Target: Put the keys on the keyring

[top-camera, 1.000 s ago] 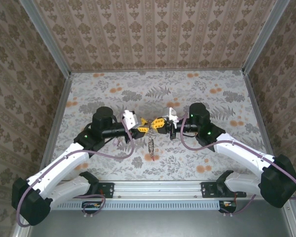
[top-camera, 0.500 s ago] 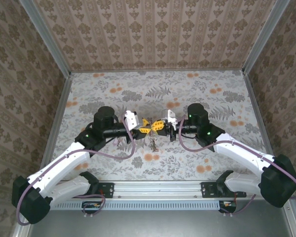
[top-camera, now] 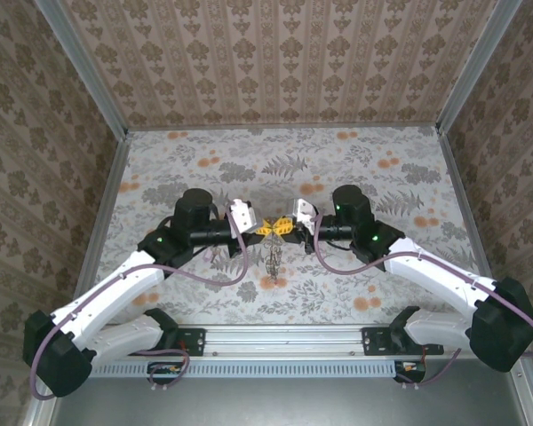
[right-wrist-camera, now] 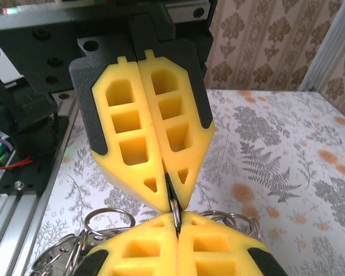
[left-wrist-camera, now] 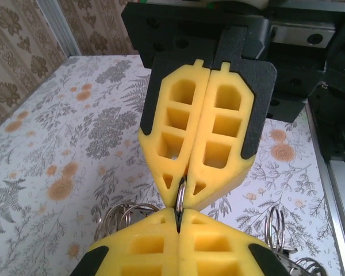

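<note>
Above the middle of the table my two grippers meet tip to tip. The left gripper (top-camera: 265,229) and the right gripper (top-camera: 282,227) are both shut on the same thin metal keyring (left-wrist-camera: 181,195), which I see edge-on between the yellow fingertips. In the left wrist view my left gripper (left-wrist-camera: 179,215) pinches its near side. In the right wrist view my right gripper (right-wrist-camera: 176,221) pinches the keyring (right-wrist-camera: 175,206) from the opposite side. A bunch of small metal keys (top-camera: 273,260) dangles below the grippers. Smaller rings (right-wrist-camera: 109,221) hang beside the fingers.
Below lies the floral table top (top-camera: 382,177), enclosed by patterned walls and an aluminium frame (top-camera: 98,222). A rail with the arm bases (top-camera: 284,337) runs along the near edge. More loose rings (left-wrist-camera: 274,221) hang to the right of the left fingers.
The left gripper's jaws have shut on the keyring. Both grippers have moved down slightly. The dangling bunch has swung and sits a little lower.
</note>
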{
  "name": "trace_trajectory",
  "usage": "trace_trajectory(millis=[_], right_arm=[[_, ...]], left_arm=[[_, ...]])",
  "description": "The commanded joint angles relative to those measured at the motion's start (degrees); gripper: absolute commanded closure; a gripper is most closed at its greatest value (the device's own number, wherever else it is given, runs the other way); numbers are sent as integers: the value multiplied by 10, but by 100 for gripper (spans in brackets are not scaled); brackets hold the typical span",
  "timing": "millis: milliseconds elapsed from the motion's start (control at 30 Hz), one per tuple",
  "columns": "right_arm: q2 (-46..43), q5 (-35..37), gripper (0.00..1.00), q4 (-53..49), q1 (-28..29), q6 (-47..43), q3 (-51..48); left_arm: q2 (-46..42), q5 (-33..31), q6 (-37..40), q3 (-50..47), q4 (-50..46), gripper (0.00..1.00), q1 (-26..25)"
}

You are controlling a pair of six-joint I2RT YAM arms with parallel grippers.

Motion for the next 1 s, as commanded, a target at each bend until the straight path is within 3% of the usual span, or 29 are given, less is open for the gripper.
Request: trace_trajectory(millis=[0, 433, 633, 833, 967], right_arm=[[-2, -6, 100, -12, 20, -25, 23], [-2, 7, 88, -125, 9, -102, 14], [16, -13, 76, -142, 1, -107, 10], [27, -25, 77, -138, -8, -103, 4], [31, -18, 97, -130, -10, -101, 4]], left_arm=[[2, -21, 13, 23, 11, 100, -9], [5, -46, -2, -28, 52, 100, -7], [14, -36, 5, -46, 67, 100, -7], [24, -14, 16, -57, 81, 100, -7], [25, -2, 23, -58, 84, 100, -8]])
